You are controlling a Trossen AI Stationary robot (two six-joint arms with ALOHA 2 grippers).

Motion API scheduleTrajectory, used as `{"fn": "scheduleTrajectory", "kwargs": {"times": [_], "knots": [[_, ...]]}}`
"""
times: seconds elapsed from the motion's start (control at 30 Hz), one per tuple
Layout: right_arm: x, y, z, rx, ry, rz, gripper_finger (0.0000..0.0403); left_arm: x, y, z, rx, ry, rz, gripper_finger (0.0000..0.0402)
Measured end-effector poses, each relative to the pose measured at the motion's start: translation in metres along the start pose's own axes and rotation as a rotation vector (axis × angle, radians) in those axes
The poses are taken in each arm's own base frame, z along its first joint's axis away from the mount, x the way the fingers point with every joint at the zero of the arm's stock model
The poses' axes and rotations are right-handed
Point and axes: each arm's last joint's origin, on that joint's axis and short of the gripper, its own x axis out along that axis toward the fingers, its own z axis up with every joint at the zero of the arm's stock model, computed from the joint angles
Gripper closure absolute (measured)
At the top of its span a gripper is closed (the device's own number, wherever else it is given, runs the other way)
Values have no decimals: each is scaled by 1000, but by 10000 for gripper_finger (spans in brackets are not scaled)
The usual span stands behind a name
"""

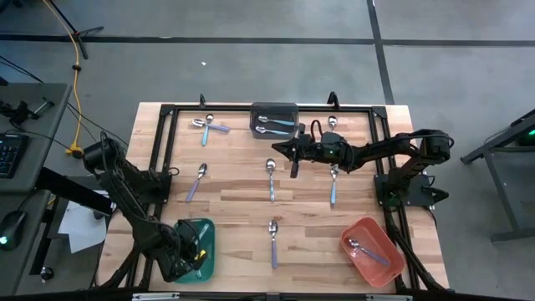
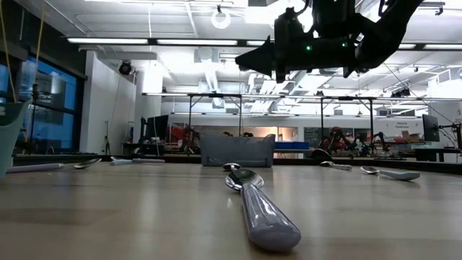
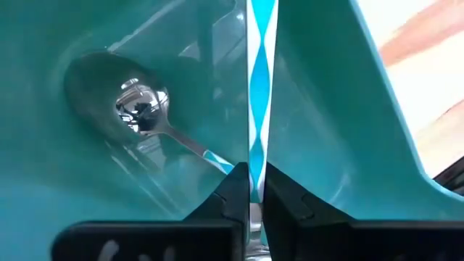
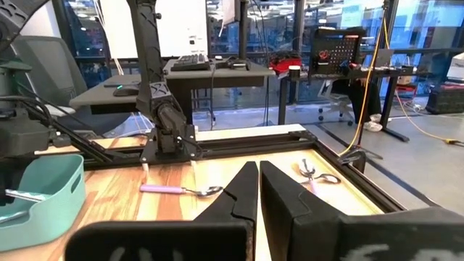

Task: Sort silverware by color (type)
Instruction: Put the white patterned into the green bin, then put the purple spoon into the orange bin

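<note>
My left gripper (image 3: 250, 194) fingers pinch blue-handled spoon (image 3: 259, 80) inside green bin (image 1: 206, 251); right gripper (image 1: 292, 154) mid-bench, fingers closed, empty.

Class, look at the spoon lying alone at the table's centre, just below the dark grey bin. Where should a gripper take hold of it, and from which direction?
Grip the centre spoon mid-handle, coming straight down from above. It lies flat, its handle pointing away from the dark grey bin, so the jaws should close across the narrow handle, not the rounded bowl.

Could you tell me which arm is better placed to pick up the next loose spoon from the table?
The right. Its end effector hangs empty beside the middle spoon, fingers together. The left end effector is down in the green bin, clamped on a blue-handled spoon.
</note>
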Motion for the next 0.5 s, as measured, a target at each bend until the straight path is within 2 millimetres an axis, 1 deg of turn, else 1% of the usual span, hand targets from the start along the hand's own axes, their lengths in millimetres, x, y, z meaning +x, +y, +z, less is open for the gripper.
{"fn": "scheduleTrajectory", "kwargs": {"times": [0.17, 0.33, 0.4, 0.5], "knots": [[0, 0, 0, 0, 1, 0, 403, 0, 0, 0, 26, -1, 2, 355], [0, 0, -1, -5, 6, 0, 403, -1, 0, 0, 93, 5, -1, 347], [0, 0, -1, -7, 9, 0, 403, -6, -3, 0, 132, 11, -16, 346], [0, 0, -1, -23, 12, 2, 403, -17, -9, 3, 204, 14, -33, 348]]}}
